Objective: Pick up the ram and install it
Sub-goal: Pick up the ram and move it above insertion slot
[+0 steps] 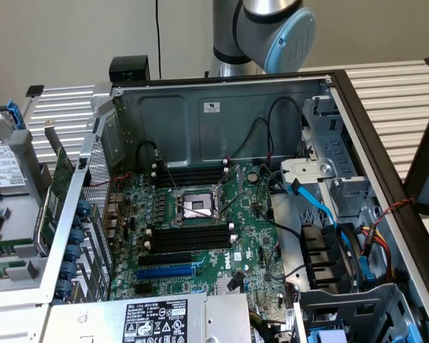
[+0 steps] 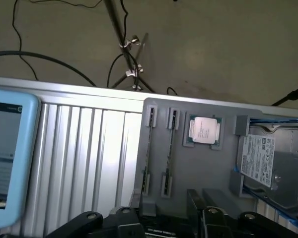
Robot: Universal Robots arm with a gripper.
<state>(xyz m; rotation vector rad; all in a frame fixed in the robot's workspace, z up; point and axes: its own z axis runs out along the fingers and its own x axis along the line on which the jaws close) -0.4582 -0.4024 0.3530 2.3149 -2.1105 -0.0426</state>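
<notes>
Grey tray (image 2: 223, 173) holds the thin ram (image 2: 169, 148) upright on edge beside a processor chip (image 2: 204, 131), likely light, stiff and fragile, best pinched across its flat faces, while the claw (image 2: 171, 207) hovers nearby, open and empty.

Robotics lab, opened computer case (image 1: 222, 114) on slatted aluminium table (image 1: 397, 89), robot arm (image 1: 272, 28) behind, tripod (image 2: 130, 57)

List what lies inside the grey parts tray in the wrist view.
In the grey tray: two ram sticks standing on edge in holders, a processor chip and a hard drive. The gripper covers the tray edge beneath it, so anything there is hidden.
</notes>
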